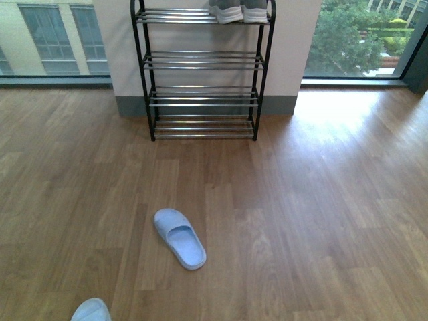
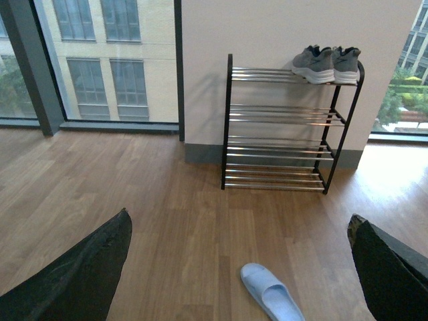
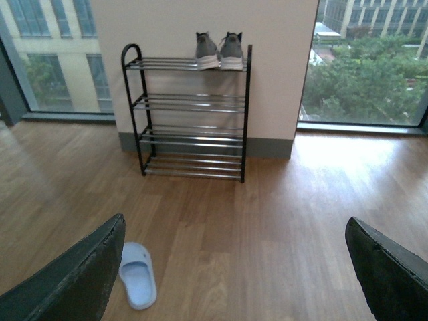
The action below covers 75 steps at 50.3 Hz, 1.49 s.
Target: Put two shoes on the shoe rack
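Two grey shoes (image 1: 237,12) with white soles sit side by side on the top shelf of the shoe rack (image 1: 203,61), at its right end. The left wrist view shows the shoes (image 2: 326,64) on the rack (image 2: 281,119) from the left; the right wrist view shows the shoes (image 3: 219,51) heel-on atop the rack (image 3: 190,103). My left gripper (image 2: 241,267) is open, well back from the rack, with only floor between its dark fingers (image 2: 80,274). My right gripper (image 3: 234,267) is open too, empty, equally far back. Neither arm shows in the front view.
A light blue slipper (image 1: 179,237) lies on the wooden floor in front of the rack; a second blue slipper (image 1: 91,311) peeks in at the bottom edge. The rack stands against a white wall (image 1: 294,47) between tall windows (image 1: 53,37).
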Each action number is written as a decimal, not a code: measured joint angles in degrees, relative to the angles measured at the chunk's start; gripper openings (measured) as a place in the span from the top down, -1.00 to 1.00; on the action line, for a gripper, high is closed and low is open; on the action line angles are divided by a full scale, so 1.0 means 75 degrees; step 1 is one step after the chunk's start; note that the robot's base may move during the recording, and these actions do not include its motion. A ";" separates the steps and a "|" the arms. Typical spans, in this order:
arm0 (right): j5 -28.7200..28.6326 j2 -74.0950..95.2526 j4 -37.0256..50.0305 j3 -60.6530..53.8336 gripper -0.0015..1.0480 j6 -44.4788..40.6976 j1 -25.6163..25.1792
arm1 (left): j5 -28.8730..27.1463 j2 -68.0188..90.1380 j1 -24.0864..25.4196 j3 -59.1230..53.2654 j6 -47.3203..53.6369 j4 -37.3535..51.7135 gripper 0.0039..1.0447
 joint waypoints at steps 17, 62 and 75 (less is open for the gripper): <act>-0.0006 -0.0009 -0.0003 0.0000 -0.82 0.0000 -0.0003 | -0.0017 0.0000 0.0000 0.0000 0.0000 0.0000 -0.83; 0.0023 -0.0017 -0.0003 0.0000 -0.82 0.0003 0.0000 | 0.0003 0.0000 0.0000 0.0000 0.0000 -0.0003 -0.83; -0.0009 -0.0012 -0.0003 0.0000 -0.82 0.0000 -0.0003 | -0.0006 0.0000 0.0000 0.0000 0.0000 0.0000 -0.83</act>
